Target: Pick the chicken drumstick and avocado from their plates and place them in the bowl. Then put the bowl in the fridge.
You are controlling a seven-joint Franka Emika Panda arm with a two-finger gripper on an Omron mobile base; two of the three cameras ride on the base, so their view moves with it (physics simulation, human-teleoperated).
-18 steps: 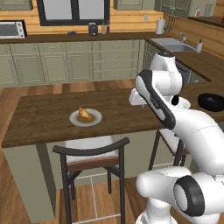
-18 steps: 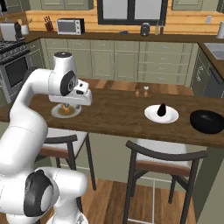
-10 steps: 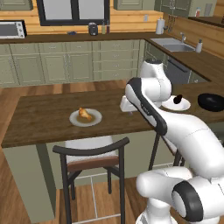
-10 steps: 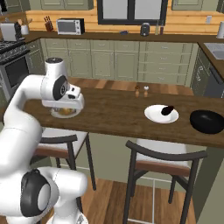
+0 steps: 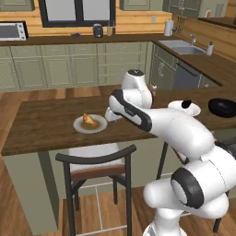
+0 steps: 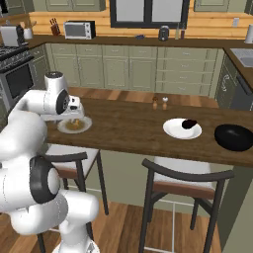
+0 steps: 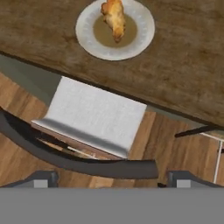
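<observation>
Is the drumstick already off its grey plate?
No, the chicken drumstick lies on the brownish centre of the grey plate on the wooden counter.

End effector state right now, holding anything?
End effector: open, holding nothing; the drumstick lies on its plate.

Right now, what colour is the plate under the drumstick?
Pale grey with a brownish centre: the plate under the chicken drumstick, clearest in the hand view.

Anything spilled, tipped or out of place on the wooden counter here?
Nothing stands out. The golden-brown chicken drumstick lies on its pale grey plate, the dark avocado on the white plate, and the glossy black bowl sits upright.
</observation>
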